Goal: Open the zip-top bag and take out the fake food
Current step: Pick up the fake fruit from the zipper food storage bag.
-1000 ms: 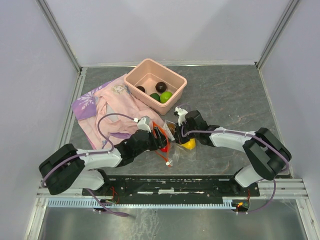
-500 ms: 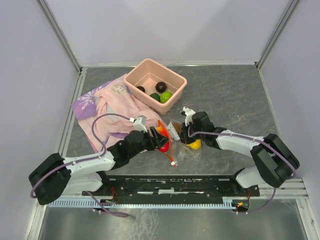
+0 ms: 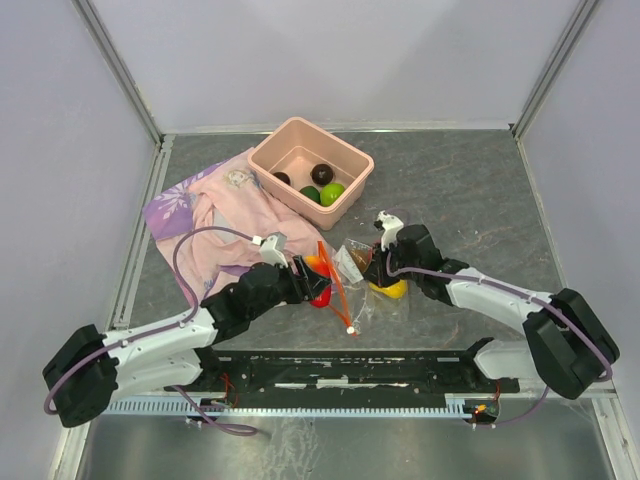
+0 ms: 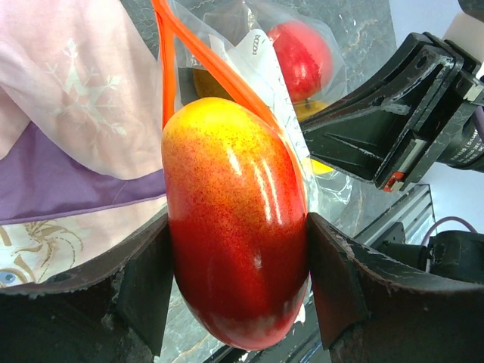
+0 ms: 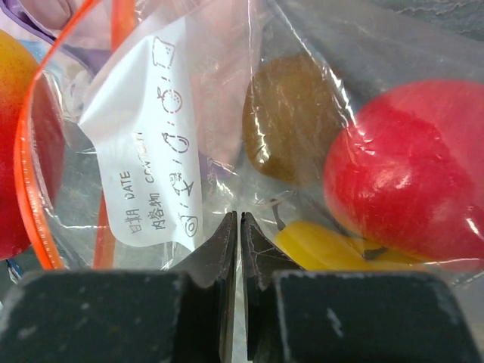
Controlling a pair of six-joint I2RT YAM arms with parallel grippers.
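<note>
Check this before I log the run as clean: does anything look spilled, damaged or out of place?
Nothing stands out. The zip-top bag lies open and crinkled, its plastic pinched by the right gripper; the left gripper holds a red-yellow fruit at its mouth. Only the pink cloth looks untidy, rumpled beside the tub.

One zip-top bag [image 3: 358, 262], one tub [image 3: 350, 205] and one cloth [image 3: 215, 205] were present. Eight fake food pieces [image 4: 234, 227] were visible: four in the tub, three bagged, one beside the bag.
</note>
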